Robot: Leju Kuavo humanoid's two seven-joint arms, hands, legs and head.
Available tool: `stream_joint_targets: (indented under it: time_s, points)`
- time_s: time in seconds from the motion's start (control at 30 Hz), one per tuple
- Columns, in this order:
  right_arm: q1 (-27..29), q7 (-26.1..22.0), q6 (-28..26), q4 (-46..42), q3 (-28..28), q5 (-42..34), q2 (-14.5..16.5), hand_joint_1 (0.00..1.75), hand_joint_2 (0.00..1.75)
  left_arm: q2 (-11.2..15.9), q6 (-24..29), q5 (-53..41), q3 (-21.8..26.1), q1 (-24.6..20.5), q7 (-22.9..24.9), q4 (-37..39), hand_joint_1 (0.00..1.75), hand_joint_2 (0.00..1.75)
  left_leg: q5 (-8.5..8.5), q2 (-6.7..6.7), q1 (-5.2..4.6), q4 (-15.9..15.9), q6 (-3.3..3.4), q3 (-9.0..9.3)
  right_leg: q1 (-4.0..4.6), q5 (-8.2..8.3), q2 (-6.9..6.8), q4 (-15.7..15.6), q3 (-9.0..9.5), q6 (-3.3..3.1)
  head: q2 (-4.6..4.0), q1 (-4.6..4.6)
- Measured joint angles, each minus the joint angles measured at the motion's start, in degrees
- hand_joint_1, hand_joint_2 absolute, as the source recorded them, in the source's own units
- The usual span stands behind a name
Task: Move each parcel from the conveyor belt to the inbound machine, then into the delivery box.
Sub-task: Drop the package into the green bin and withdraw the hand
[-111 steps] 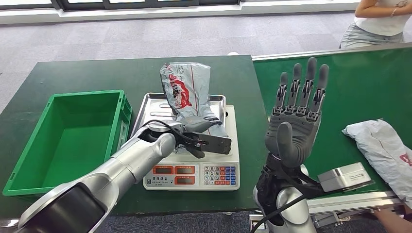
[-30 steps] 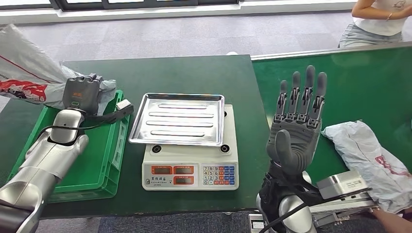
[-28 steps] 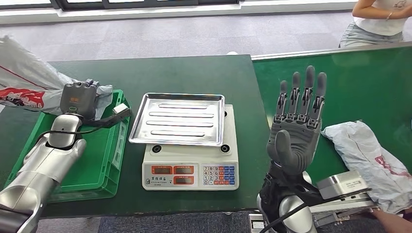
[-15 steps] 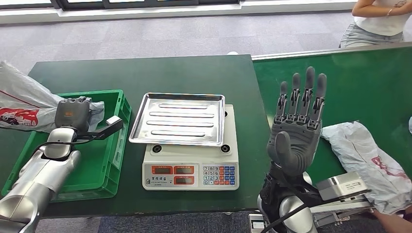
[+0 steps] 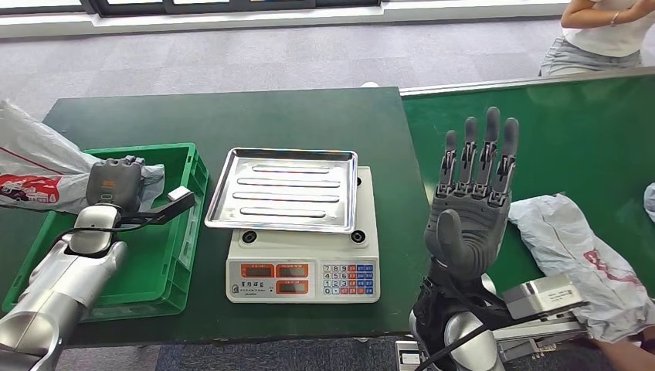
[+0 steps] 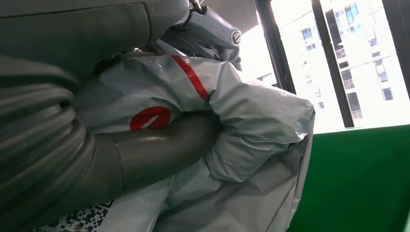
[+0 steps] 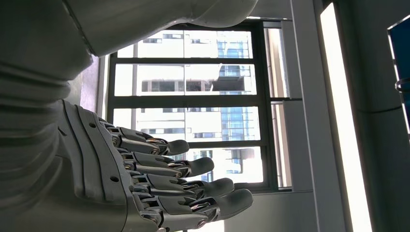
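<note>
Parcel (image 5: 39, 174) cut off, left robot hand (image 5: 113, 182) gripping

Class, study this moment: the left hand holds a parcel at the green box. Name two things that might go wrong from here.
1. The parcel in the left hand hangs mostly outside the green box, past its far-left rim; released now, it might drop outside.
2. A second parcel lies on the conveyor belt beside the raised, open right hand, near the belt's front edge; it may slip off.

Crumpled grey parcel (image 5: 39, 174) above green delivery box's (image 5: 174, 255) left rim.
</note>
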Motion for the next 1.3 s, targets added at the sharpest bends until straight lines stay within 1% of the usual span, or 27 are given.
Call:
stream_joint_targets:
  time_s: [1.0, 1.13, 1.17, 1.2, 1.23, 1.27, 1.3]
  points:
    - [0.01, 0.00, 0.00, 0.02, 0.00, 0.00, 0.00, 0.00, 1.75, 0.00, 0.00, 0.00, 0.00, 0.00, 0.00, 0.11, 1.75, 1.75, 0.00, 0.00, 0.00, 0.00, 0.00, 0.00, 0.00, 0.00, 0.00, 0.00, 0.00, 0.00, 0.00, 0.00]
    - [0.08, 0.43, -0.39, 0.03, 0.00, 0.42, 0.00, 0.00, 1.75, -0.10, -0.45, 0.41, 0.04, 0.10, -0.42, 0.07, 0.00, 0.00, -0.01, 0.01, -0.02, 0.02, 0.00, 0.02, 0.00, 0.00, 0.00, -0.03, -0.03, 0.00, 0.00, 0.00]
    - [0.46, 1.83, -1.40, 0.03, -0.13, 1.68, 0.03, 0.00, 1.75, -1.06, -1.96, 1.84, 0.39, 1.00, -1.81, -0.53, 0.00, 0.00, -0.04, 0.00, -0.11, 0.00, 0.00, 0.08, -0.06, -0.01, 0.00, -0.05, 0.01, 0.00, 0.00, -0.01]
    - [1.49, 4.19, -2.94, 0.04, -0.63, 3.70, 0.12, 0.00, 1.75, -3.00, -5.13, 5.34, 1.47, 3.48, -4.58, -3.03, 0.00, 0.00, -0.14, -0.01, -0.29, -0.06, 0.12, 0.33, -0.21, -0.16, 0.00, -0.13, 0.20, 0.11, 0.00, -0.02]
    - [3.14, 6.61, -4.63, 0.08, -1.62, 5.74, 0.22, 0.00, 1.75, -5.74, -9.22, 10.87, 3.31, 8.04, -8.44, -8.36, 0.00, 0.00, -0.30, -0.05, -0.53, -0.20, 0.32, 0.74, -0.47, -0.40, -0.02, -0.20, 0.55, 0.30, 0.00, -0.03]
    - [5.28, 8.28, -6.22, 0.18, -3.16, 7.56, 0.33, 0.00, 1.75, -9.02, -13.24, 18.38, 5.60, 14.45, -13.36, -16.64, 0.00, 0.00, -0.45, -0.32, -0.83, -0.39, 0.53, 1.24, -0.78, -0.74, -0.25, -0.23, 1.10, 0.51, 0.00, -0.22]
    - [7.40, 8.70, -7.49, 0.32, -5.11, 8.90, 0.42, 0.00, 1.75, -11.85, -15.68, 28.39, 7.64, 21.20, -19.02, -26.36, 0.00, 0.00, -0.62, -0.72, -1.06, -0.54, 0.77, 1.71, -1.05, -1.19, -0.61, -0.25, 1.61, 0.69, 0.00, -0.43]
